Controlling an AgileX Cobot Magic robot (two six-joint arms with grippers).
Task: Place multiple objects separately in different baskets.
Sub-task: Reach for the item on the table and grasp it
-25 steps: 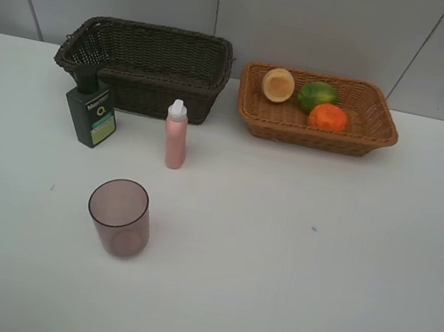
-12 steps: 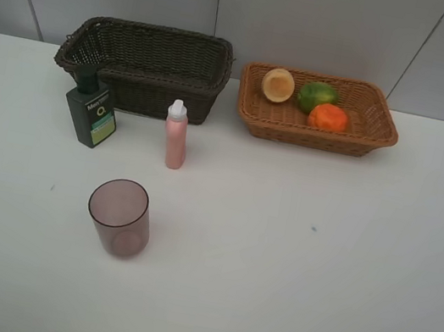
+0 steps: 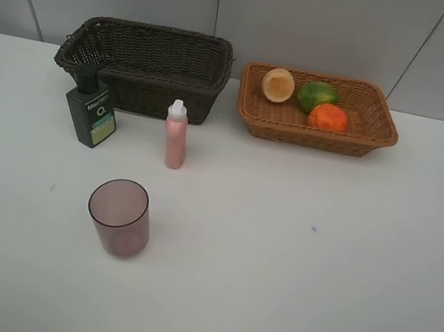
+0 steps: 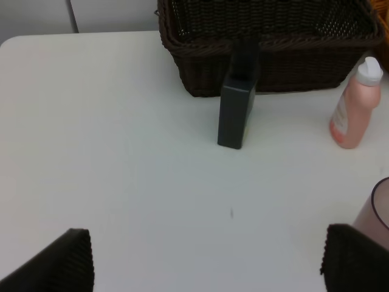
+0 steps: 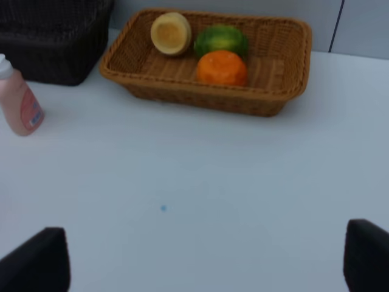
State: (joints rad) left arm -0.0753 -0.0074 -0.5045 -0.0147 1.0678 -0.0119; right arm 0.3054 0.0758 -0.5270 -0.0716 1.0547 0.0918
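The light tan basket [image 3: 313, 139] at the back right holds the orange fruit [image 3: 329, 117], the green fruit [image 3: 317, 95] and the peach-like fruit [image 3: 277, 85]. The dark brown basket [image 3: 147, 75] at the back left looks empty. In front of it the dark green pump bottle [image 3: 91, 113] and the pink bottle [image 3: 175, 136] stand upright. The mauve cup [image 3: 118, 217] stands upright nearer the front. Neither gripper shows in the exterior view. My left gripper [image 4: 209, 267] and right gripper [image 5: 200, 261] are open and empty above the table.
The white table [image 3: 317, 260] meets a grey panelled wall [image 3: 317, 19] behind the baskets. A small dark speck [image 3: 312, 228] marks the tabletop right of centre.
The dark arm at the upper right edge of the exterior view one second ago has moved out of the picture. The objects have not moved.
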